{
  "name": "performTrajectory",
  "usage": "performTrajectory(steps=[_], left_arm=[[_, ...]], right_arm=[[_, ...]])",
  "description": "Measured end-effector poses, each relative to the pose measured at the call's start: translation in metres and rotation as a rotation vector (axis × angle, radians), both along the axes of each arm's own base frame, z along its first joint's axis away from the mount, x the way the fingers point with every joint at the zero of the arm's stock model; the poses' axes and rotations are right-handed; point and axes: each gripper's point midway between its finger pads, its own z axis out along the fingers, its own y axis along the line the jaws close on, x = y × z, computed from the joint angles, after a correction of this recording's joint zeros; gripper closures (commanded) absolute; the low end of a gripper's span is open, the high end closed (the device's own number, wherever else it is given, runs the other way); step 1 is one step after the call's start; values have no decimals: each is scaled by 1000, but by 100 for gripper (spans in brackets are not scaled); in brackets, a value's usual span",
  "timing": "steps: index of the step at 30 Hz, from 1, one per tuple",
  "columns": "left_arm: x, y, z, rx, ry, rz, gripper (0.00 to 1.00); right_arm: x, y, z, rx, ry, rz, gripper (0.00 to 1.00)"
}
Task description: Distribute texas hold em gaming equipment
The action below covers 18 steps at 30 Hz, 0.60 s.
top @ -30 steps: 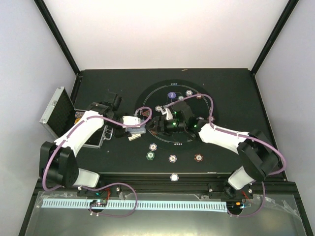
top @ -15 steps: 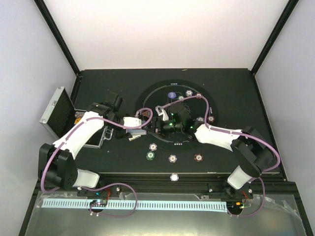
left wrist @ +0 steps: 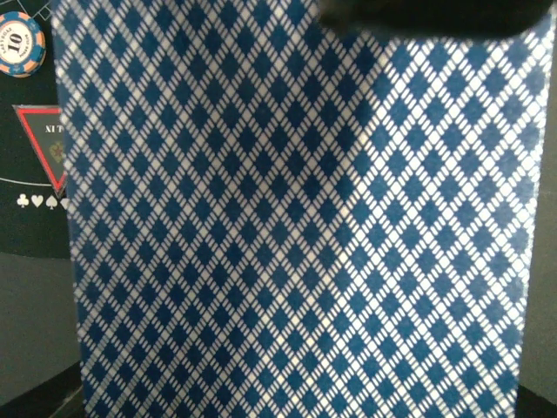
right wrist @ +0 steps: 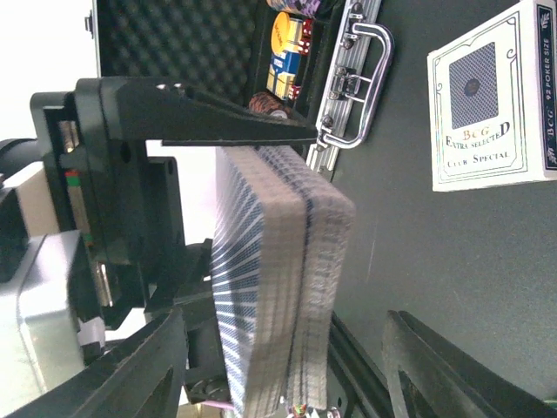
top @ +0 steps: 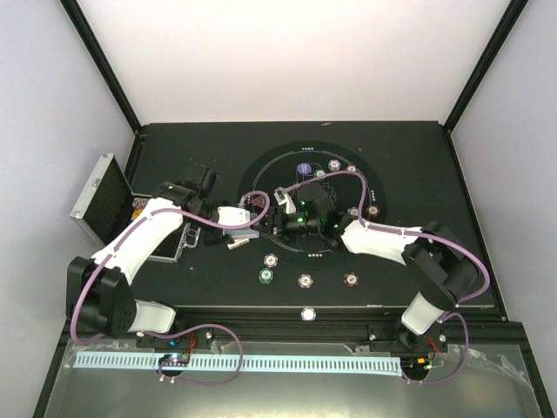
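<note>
The deck [right wrist: 278, 287] sat in your left gripper [top: 247, 229], between your right gripper's [right wrist: 291, 370] fingers [right wrist: 130, 366]. Beyond the right gripper sat the case [right wrist: 174, 43], chips [right wrist: 287, 35] in it; the card box [right wrist: 492, 96] lay on the table [right wrist: 452, 261] near it, also ahead of that gripper.

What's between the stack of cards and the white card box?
Nothing; bare black table separates card stack and card box, shown by right wrist view.

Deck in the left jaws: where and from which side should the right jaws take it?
Probably its free end, coming from opposite the left jaws, clamped across the thickness. The deck shows the right wrist camera its stacked edge, one broad face toward each open right jaw.
</note>
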Motion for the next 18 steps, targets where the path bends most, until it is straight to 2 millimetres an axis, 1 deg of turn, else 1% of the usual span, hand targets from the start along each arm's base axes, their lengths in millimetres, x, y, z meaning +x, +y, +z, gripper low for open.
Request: performTrajectory(steps=[5, 9, 12, 14, 17, 18], left_arm=[[-1, -1, 4, -5, -12, -4, 98], [-2, -3, 8, -8, -24, -13, 98], [-4, -6, 8, -10, -24, -19, 99], [-5, -8, 9, -11, -23, -25, 99], [-6, -10, 9, -11, -23, -31, 98], [-6, -10, 9, -11, -23, -33, 91]], right_arm=[[2, 4, -4, 14, 22, -4, 47], [3, 9, -7, 30, 44, -3, 49], [2, 13, -4, 50, 52, 5, 52], [1, 17, -1, 62, 55, 11, 57], [-1, 22, 3, 81, 61, 19, 73], [-1, 23, 5, 87, 64, 20, 79]])
